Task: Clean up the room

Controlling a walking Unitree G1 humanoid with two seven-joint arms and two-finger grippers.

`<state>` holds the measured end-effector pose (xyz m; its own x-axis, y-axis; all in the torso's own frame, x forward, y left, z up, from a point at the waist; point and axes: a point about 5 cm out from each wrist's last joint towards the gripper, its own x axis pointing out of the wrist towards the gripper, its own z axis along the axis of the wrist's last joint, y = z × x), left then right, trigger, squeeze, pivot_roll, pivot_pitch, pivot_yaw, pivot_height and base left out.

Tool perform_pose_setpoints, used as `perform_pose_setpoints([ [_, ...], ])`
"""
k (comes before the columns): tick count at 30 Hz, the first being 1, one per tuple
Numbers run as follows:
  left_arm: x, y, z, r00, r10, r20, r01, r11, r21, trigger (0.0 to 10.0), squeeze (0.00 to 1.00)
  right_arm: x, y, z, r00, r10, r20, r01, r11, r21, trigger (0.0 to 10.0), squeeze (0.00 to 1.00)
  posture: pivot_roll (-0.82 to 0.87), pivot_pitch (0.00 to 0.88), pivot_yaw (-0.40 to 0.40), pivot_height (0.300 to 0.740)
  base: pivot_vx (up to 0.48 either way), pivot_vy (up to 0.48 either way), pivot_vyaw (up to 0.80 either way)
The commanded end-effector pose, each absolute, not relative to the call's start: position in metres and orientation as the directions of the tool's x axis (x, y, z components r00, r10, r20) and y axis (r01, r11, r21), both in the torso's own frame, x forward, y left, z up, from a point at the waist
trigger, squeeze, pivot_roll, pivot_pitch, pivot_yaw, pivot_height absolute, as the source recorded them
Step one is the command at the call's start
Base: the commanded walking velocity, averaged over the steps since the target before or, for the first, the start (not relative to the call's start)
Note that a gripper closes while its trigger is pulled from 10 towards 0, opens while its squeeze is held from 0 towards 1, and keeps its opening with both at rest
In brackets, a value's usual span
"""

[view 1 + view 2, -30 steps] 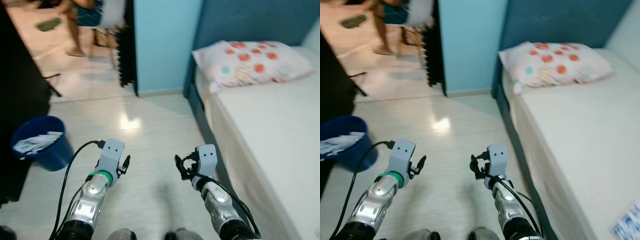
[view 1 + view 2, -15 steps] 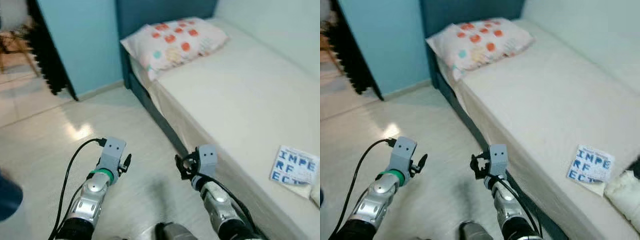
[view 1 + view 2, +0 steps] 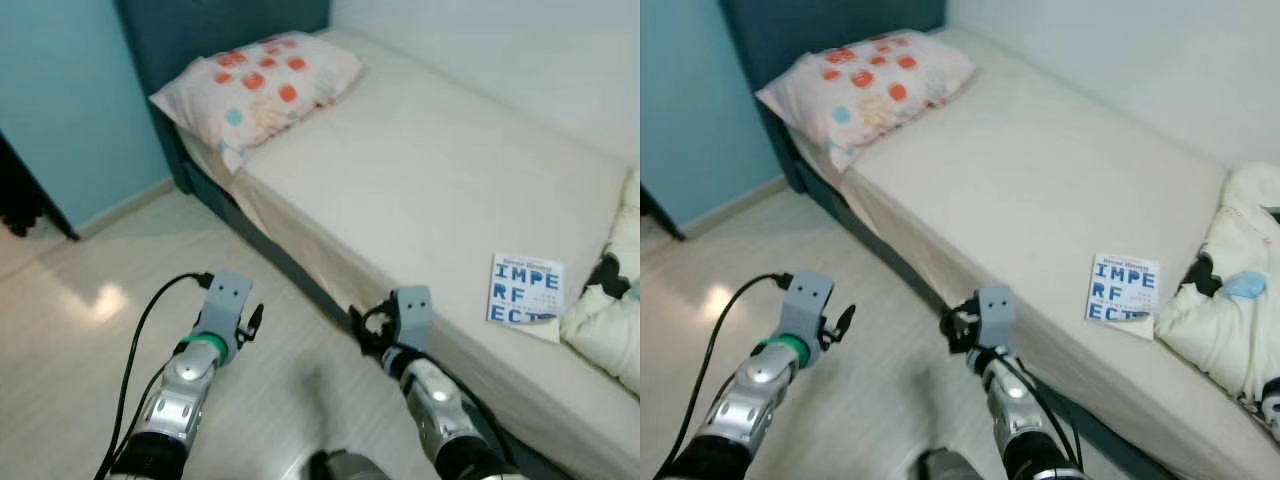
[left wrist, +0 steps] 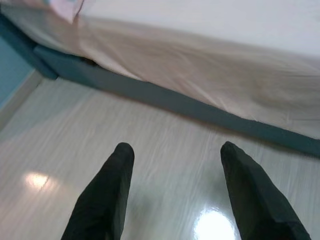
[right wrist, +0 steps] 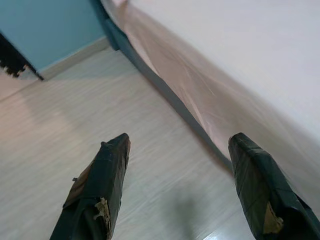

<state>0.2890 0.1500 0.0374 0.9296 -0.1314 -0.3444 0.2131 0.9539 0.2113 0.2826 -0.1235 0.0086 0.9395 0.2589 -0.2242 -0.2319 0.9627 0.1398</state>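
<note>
The view has swung to the robot's right since a second ago: the blue bucket and most of the doorway have dropped out of sight, and the bed (image 3: pixel 420 190) now runs across most of the scene, while both arms hold the same pose in front of the body. The left gripper (image 4: pixel 172 165) hangs above pale wood-look floor (image 3: pixel 90 340), its two black fingers (image 4: pixel 107 190) spread wide apart with nothing between them. The right gripper (image 5: pixel 177 165) sits just beside the bed's edge, over the floor, also splayed open and empty (tape on its fingertips looks frayed).

On the mattress, a pillow (image 3: pixel 255 85) with orange and teal dots lies at the head end, against the dark blue headboard (image 3: pixel 200 25). Toward the foot end, near the mattress edge, lies a small white booklet (image 3: pixel 524 291) printed with large blue letters. Just beside it, touching or nearly so, is a crumpled cream-coloured bundle of fabric (image 3: pixel 1230 300) with a dark patch and a bit of light blue on it. A light blue wall (image 3: pixel 60 110) stands left of the headboard.
</note>
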Motion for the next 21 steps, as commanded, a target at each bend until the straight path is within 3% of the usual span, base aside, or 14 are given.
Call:
perform_pose_setpoints([
  [1,0.288,0.144,0.036,0.923,-0.159,-0.351,0.24,0.95,0.2,10.0,0.0,0.281,-0.129,0.007,0.944,0.237,-0.229,-0.208,0.967,0.145,10.0,0.0,0.04,0.0,0.035,0.74,0.0,0.0,-0.79],
  [21,0.292,0.134,0.049,0.937,-0.202,-0.283,0.261,0.947,0.188,10.0,0.0,0.283,-0.132,0.011,0.951,0.233,-0.201,-0.208,0.968,0.137,10.0,0.0,0.03,0.0,0.038,0.74,0.0,0.0,-0.79],
])
